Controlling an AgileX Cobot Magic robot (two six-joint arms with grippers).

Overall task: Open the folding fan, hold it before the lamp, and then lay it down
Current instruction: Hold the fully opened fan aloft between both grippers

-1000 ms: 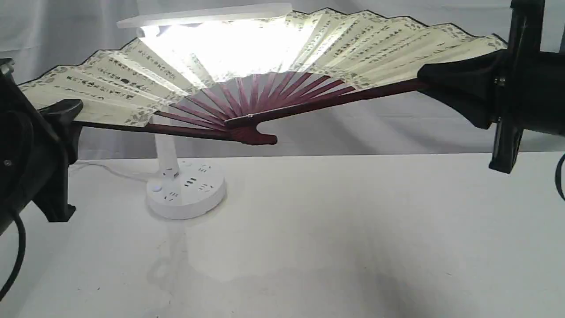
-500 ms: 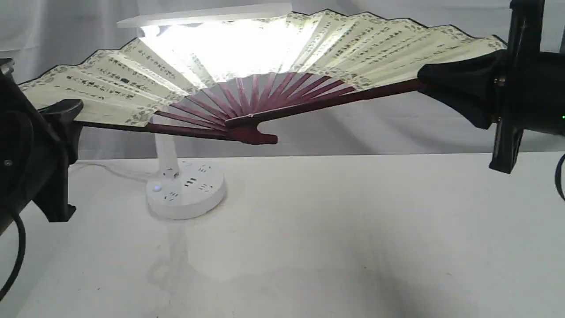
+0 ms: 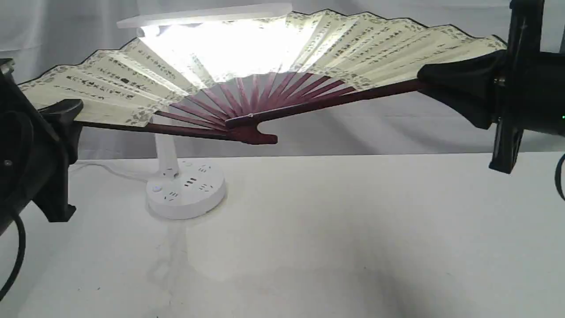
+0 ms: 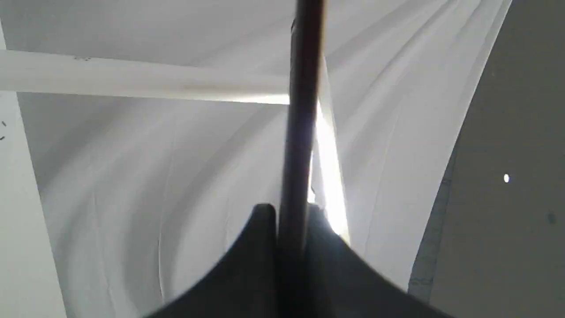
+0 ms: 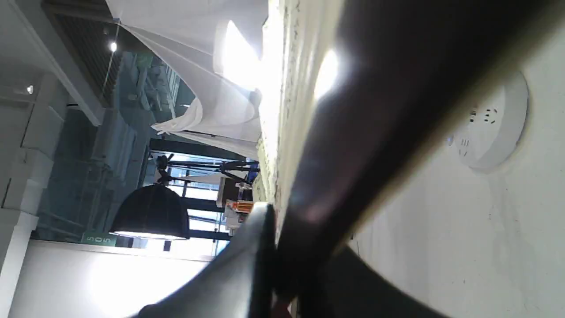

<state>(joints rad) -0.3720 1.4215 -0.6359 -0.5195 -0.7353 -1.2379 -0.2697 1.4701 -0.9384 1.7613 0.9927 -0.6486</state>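
Change over last sec: practically nil. Folding fan [image 3: 353, 48] sits where it sat a sec ago in ext. view: fully spread, airborne, spanning upper frame from left edge to right edge, pivot [image 3: 249, 129] at centre-frame, well clear of table [image 3: 353, 229]. One diff you can spot is a green pinpoint [image 3: 563, 117] now lit at far right edge on R arm. No bearing on task.

Claws:
- L gripper [image 3: 73, 117], left edge mid-height, pinches left guard near its outer end. L wrist view agrees: dark stick clamped between jaws, no gap.
- R gripper [image 3: 426, 81], upper right, pinches right guard. R wrist view shows guard wedged between the fingers.

Lamp [image 3: 185, 196]: base left of centre on table, stem rising behind left guard, light bar [image 3: 203, 15] at top of frame just peeking over leaf edge. Lit. Leaf glows white in front of bar, calligraphy washed out there.

Reading: opening done; you're in the hold-before-lamp step, a static dwell. No drift suggests both grips are stable.

Left to do: lay-down. Judgement: you need both arms descending together w/ spread kept, else leaf may buckle or tear. Lamp base sits under fan's left half, so aim for bare table in lower centre/right of frame.
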